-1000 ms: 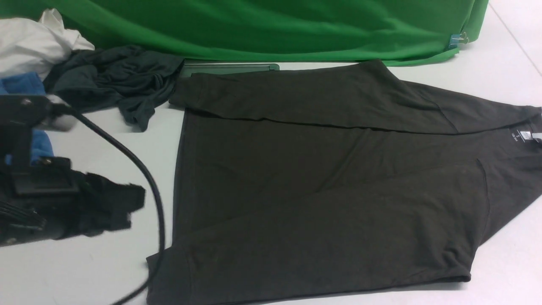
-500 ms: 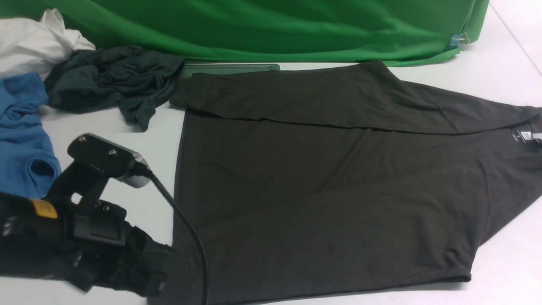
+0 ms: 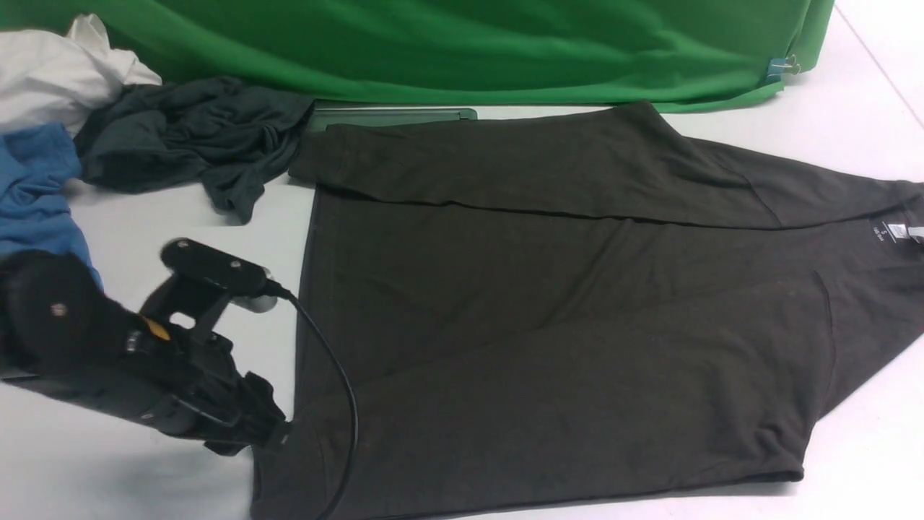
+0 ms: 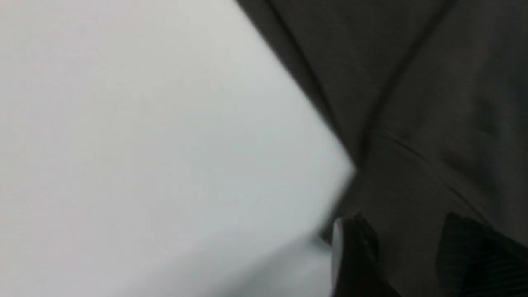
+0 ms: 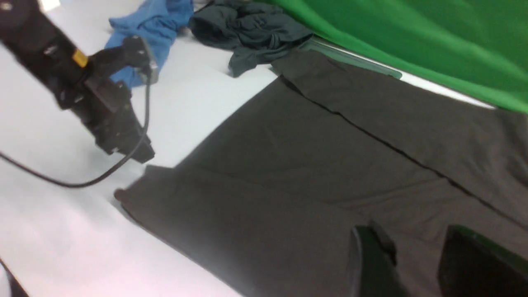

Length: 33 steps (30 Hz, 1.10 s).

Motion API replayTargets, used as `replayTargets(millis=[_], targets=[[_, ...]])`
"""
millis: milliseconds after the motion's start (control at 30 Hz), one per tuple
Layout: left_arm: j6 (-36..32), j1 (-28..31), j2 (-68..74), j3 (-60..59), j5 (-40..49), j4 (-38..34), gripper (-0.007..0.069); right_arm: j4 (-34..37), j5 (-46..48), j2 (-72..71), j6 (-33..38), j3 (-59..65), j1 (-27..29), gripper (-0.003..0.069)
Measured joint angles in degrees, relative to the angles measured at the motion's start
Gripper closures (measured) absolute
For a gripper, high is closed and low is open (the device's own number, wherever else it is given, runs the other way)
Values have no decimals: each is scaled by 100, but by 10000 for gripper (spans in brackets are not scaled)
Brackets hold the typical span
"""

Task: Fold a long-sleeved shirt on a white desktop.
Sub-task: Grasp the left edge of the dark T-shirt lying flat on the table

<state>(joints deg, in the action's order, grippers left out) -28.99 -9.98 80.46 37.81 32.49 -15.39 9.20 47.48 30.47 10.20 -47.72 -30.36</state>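
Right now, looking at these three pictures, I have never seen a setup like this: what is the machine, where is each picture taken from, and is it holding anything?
It is a robot with two arms, each ending in a claw. The wide picture looks forward from between the arms; the other two come from cameras on the wrists. A long-sleeved shirt lies on the white desktop, sleeves folded over its body. The left claw is at its near left corner, jaws apart, gripping nothing. The right claw hangs above the shirt, open and empty. A grey garment, a blue shirt and a white cloth lie bunched far left.
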Motion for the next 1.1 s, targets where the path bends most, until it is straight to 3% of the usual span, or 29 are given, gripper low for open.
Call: replayTargets(millis=[200,567,667,867,1100], targets=[[-382,0,763,0,-214,12,307,-38,19,0,358,-85,0,419],[-518,7,966,65,-375,36,319,-52,269,0,404,-156,0,419],[-493,7,966,72,-301,9,370,-52,270,0,404,-156,0,419],[-429,7,959,208,93,-13,578,-52,270,0,356,-156,0,419],[-159,7,462,503,661,169,583,-52,527,428,-121,-156,0,419]])
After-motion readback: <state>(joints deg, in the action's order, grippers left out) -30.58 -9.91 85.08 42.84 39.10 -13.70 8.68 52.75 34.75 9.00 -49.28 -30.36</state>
